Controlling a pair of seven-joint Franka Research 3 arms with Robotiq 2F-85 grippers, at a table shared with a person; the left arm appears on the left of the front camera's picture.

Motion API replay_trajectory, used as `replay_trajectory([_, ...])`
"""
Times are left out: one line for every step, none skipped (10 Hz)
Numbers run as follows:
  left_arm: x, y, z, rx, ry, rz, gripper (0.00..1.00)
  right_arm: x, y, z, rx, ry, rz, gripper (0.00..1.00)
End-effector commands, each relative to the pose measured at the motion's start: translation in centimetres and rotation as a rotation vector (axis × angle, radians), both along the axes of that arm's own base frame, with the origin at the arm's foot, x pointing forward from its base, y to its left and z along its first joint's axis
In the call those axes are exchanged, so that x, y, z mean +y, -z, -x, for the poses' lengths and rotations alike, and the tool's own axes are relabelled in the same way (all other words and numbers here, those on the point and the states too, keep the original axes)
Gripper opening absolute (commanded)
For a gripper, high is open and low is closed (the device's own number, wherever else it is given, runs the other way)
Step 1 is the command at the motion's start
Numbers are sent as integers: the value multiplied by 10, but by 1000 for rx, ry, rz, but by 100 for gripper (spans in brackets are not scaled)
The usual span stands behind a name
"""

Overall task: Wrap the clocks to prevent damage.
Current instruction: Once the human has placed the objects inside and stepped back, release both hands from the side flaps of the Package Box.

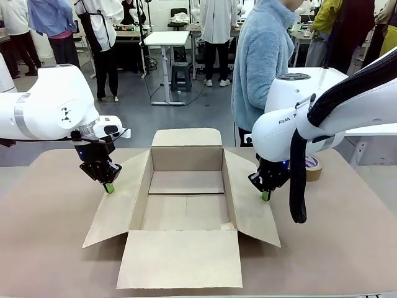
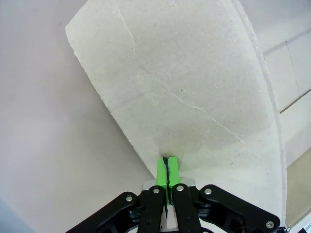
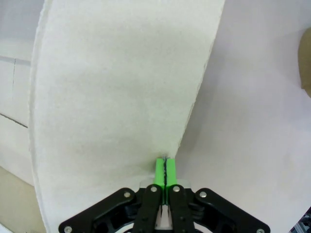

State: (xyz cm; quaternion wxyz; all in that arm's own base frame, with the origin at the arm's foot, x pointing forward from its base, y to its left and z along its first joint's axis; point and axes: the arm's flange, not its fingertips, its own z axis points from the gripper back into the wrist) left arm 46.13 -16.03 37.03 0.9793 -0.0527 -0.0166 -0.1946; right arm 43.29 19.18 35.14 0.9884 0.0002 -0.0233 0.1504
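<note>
Beyond the far edge of the table, a workshop floor runs back to white tables, a stool and several standing people. One person in a pale blue fleece stands just behind the box. The table itself has a plain tan top.

In the middle of it sits a brown cardboard box, open upward, with all four flaps folded outward. The near flap lies flat toward the robot, the far flap stands up at the back, and the left flap and right flap slope down to either side. The box floor shows bare cardboard, and where the clocks are cannot be told from these views.

The two white arms come in from either side, the right one carrying a black cable sleeve.

The left gripper points down with its green pads pressed together and nothing between them. Its tip meets the outer edge of the left flap. The right gripper mirrors it, fully closed and empty, its tip at the outer edge of the right flap.

A brown tape roll lies on the table just behind the right arm, apart from the box.
</note>
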Motion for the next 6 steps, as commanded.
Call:
replay_trajectory([2, 1, 0, -2, 2, -11, 0, 0, 1, 1, 0, 16, 1, 1])
replay_trajectory([2, 1, 0, -2, 2, -11, 0, 0, 1, 1, 0, 16, 1, 1])
replay_trajectory([2, 1, 0, -2, 2, -11, 0, 0, 1, 1, 0, 16, 1, 1])
replay_trajectory([2, 1, 0, -2, 2, -11, 0, 0, 1, 1, 0, 16, 1, 1])
replay_trajectory([2, 1, 0, -2, 2, -11, 0, 0, 1, 1, 0, 16, 1, 1])
replay_trajectory([2, 1, 0, -2, 2, -11, 0, 0, 1, 1, 0, 16, 1, 1])
